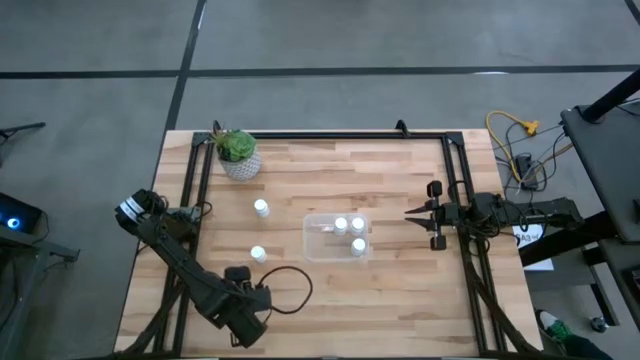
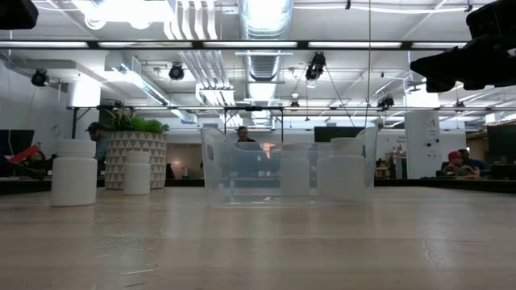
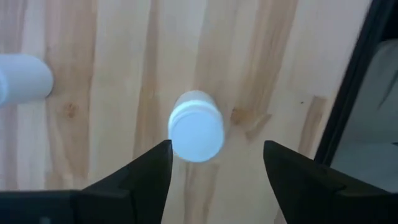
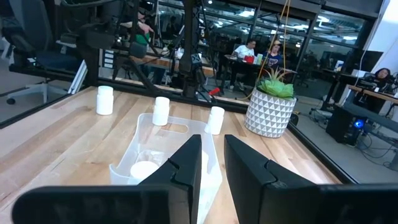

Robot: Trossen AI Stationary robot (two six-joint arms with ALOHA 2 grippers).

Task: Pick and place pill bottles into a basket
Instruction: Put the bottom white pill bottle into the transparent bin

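The clear basket (image 1: 311, 246) stands mid-table with three white pill bottles (image 1: 357, 227) upright inside. Two more bottles (image 1: 261, 208) (image 1: 258, 254) stand on the wood left of it. My left gripper (image 1: 243, 280) hangs open near the table's near-left part, pointing down over another upright bottle (image 3: 196, 134). Its fingers stand on either side of that bottle's cap and above it. The gripper hides this bottle in the high view. My right gripper (image 1: 408, 213) waits right of the basket, level, empty, its fingers (image 4: 213, 146) a narrow gap apart.
A white patterned pot with a green plant (image 1: 239, 158) stands at the far left corner. Black rails (image 1: 188, 200) run along the table's left, far and right edges. A black cable (image 1: 290, 290) loops near my left arm. People sit in the room beyond (image 4: 249, 50).
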